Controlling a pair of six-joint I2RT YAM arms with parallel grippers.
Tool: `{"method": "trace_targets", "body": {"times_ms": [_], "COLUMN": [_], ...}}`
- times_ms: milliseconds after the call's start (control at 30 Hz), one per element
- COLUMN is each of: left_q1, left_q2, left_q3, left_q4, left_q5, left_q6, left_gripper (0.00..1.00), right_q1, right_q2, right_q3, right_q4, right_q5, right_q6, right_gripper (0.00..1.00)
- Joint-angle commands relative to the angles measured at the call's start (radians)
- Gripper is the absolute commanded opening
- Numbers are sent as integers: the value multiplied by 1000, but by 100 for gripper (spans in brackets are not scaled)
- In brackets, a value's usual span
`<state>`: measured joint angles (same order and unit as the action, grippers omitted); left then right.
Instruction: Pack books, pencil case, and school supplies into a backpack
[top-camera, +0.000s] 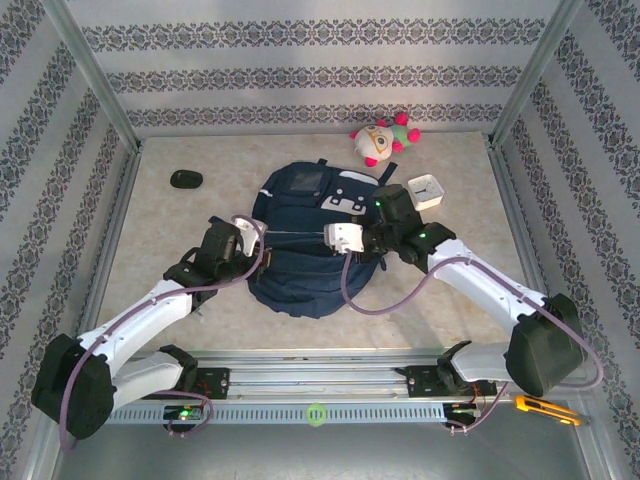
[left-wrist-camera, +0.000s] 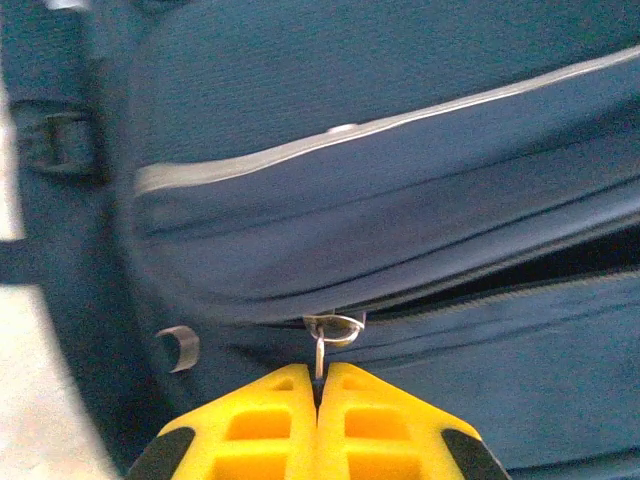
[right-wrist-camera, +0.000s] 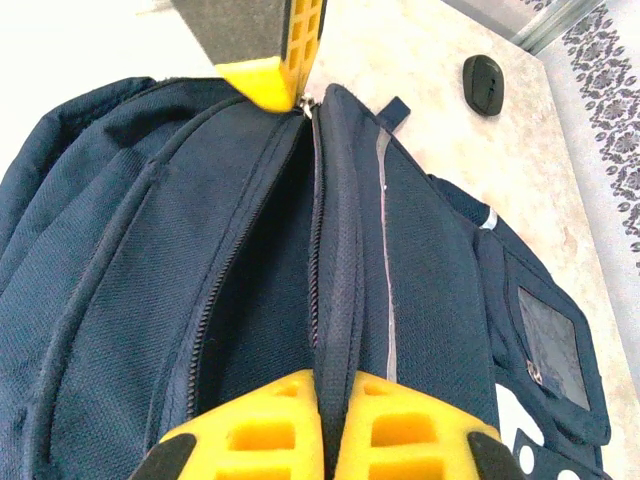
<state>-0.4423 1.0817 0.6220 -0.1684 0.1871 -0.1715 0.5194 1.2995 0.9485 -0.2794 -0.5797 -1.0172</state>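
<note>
The navy backpack (top-camera: 300, 275) lies flat mid-table with its main zipper partly undone, leaving a dark slit (right-wrist-camera: 265, 300). My left gripper (top-camera: 262, 243) (left-wrist-camera: 320, 372) is at the bag's left side, shut on the metal zipper pull (left-wrist-camera: 322, 342). The right gripper (top-camera: 338, 245) (right-wrist-camera: 335, 378) is shut on the fabric edge of the backpack's opening (right-wrist-camera: 335, 300), at the opposite end of the slit. In the right wrist view, the left gripper's yellow fingers (right-wrist-camera: 268, 75) show at the far end of the zipper. The books, pencil case and school supplies are out of view.
A plush toy (top-camera: 380, 140) and a square white clock (top-camera: 427, 190) sit behind the bag on the right. A black oval object (top-camera: 185, 179) (right-wrist-camera: 483, 83) lies at the back left. A yellow cutter (top-camera: 545, 408) rests by the right arm's base.
</note>
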Motion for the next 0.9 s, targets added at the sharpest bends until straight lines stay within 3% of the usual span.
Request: {"method": "trace_targets", "body": {"times_ms": [0, 67, 100, 167, 267, 467, 767, 833, 867], "left_q1": [38, 42, 42, 41, 39, 40, 41, 40, 40], "left_q2": [-23, -29, -31, -31, -31, -36, -42, -46, -49], "left_q3": [6, -2, -9, -21, -37, -41, -42, -44, -44], "left_q4": [-67, -27, 2, 51, 126, 168, 178, 174, 165], "left_q5": [-83, 17, 81, 164, 264, 338, 352, 341, 319], "left_q6": [-33, -11, -5, -18, -35, -34, -42, -43, -43], "left_gripper": [0, 0, 0, 0, 0, 0, 0, 0, 0], "right_q1": [-55, -66, -61, -19, 105, 251, 284, 284, 282], "right_q2": [-66, -82, -90, -105, -113, -24, 190, 212, 214], "right_q3": [-25, -37, -42, -42, -35, -2, 81, 90, 95], "right_q4": [-7, -13, -12, -11, 4, 73, 176, 190, 190], "right_q5": [-101, -87, -72, -18, 127, 233, 278, 293, 295], "right_q6": [31, 48, 64, 102, 169, 256, 294, 298, 299], "right_gripper": [0, 0, 6, 34, 48, 51, 50, 45, 33]}}
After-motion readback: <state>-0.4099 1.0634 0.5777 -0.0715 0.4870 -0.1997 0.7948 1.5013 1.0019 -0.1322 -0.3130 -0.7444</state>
